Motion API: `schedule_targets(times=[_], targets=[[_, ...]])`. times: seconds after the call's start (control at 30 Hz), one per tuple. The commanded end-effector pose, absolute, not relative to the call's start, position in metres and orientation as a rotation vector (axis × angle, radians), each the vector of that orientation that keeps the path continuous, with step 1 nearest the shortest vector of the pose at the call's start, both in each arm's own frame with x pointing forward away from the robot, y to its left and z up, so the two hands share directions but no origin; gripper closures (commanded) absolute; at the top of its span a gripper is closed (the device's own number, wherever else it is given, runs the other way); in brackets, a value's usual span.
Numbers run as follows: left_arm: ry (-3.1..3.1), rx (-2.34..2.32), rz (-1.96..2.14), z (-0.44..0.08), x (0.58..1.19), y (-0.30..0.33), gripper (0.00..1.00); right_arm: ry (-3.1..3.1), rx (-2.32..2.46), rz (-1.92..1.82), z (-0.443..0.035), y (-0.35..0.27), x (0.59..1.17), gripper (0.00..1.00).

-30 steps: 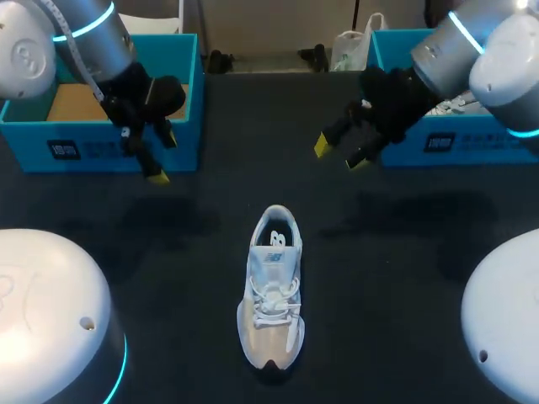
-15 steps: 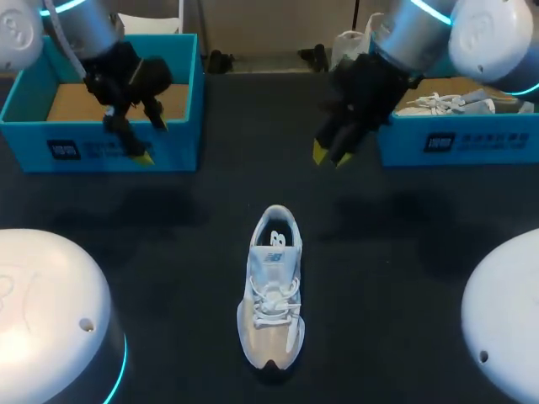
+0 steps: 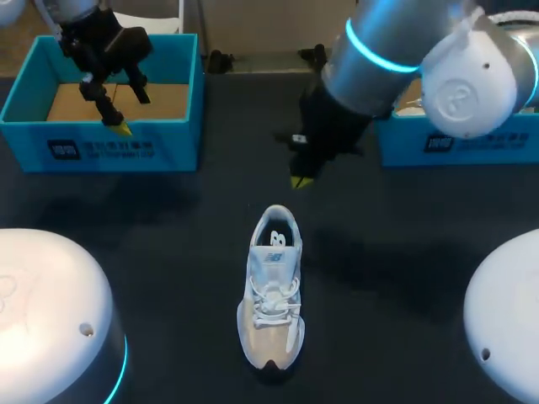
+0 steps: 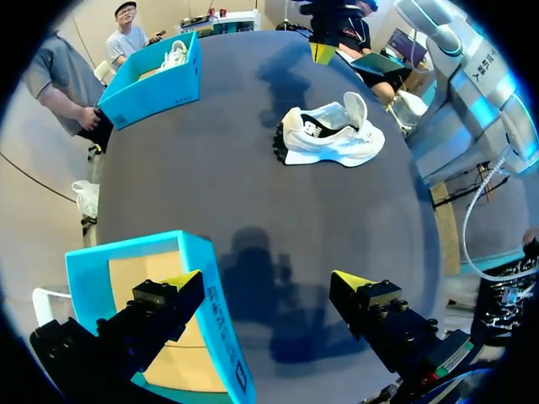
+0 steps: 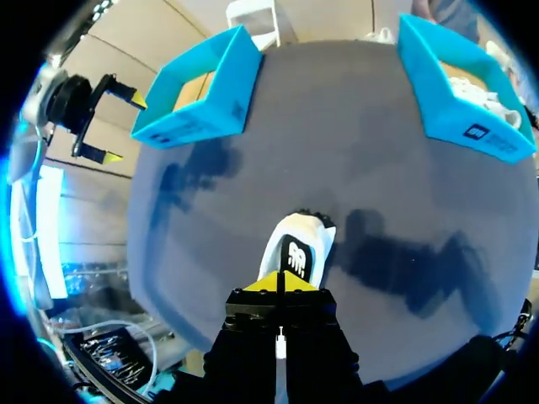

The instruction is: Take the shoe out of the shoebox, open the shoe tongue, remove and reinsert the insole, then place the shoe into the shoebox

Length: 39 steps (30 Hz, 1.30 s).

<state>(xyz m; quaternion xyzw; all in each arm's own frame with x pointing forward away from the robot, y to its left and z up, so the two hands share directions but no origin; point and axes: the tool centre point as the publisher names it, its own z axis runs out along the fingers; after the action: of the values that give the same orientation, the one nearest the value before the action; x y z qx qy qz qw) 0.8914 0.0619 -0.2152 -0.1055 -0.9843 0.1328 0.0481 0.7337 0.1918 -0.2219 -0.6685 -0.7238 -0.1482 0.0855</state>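
the white shoe (image 3: 271, 286) stands on its sole on the dark table (image 3: 168, 252), out of both boxes, heel toward them. the right gripper (image 3: 301, 179) hangs just beyond the heel, fingers pressed together on nothing. the left gripper (image 4: 268, 286) is spread wide above the front wall of the empty left shoebox (image 3: 105, 150). another shoe (image 5: 476, 91) lies in the right shoebox (image 5: 459, 118).
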Motion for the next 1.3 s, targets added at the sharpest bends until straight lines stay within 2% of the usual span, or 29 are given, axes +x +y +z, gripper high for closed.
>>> schedule_targets(times=[0.03, 0.17, 0.37, 0.6, 0.67, 1.13, 1.3], targets=[[-2.997, -0.322, 0.398, -0.215, 0.893, 0.061, 0.0, -2.233, -2.112, -0.457, -0.22, 0.196, 0.73, 1.0], [-2.997, -0.322, 0.398, -0.215, 0.893, 0.061, 0.0, -2.233, -2.112, -0.457, -0.22, 0.196, 0.73, 1.0], [-2.998, -0.551, 0.368, -0.207, 0.915, 0.089, 0.0, -2.171, -2.187, -0.484, -0.244, 0.228, 0.724, 1.0], [-2.969, -0.751, 0.312, -0.198, 0.936, 0.117, 0.0, -2.137, -2.408, -0.334, -0.257, 0.249, 0.712, 1.0], [-2.977, -0.783, 0.287, -0.196, 0.939, 0.124, 0.0, -2.107, -2.592, -0.152, -0.263, 0.253, 0.705, 1.0], [-2.977, -0.783, 0.287, -0.196, 0.939, 0.124, 0.0, -2.137, -2.609, -0.161, -0.273, 0.25, 0.711, 1.0], [-2.977, -0.783, 0.287, -0.196, 0.939, 0.124, 0.0, -2.196, -2.812, -0.022, -0.285, 0.257, 0.699, 1.0]])
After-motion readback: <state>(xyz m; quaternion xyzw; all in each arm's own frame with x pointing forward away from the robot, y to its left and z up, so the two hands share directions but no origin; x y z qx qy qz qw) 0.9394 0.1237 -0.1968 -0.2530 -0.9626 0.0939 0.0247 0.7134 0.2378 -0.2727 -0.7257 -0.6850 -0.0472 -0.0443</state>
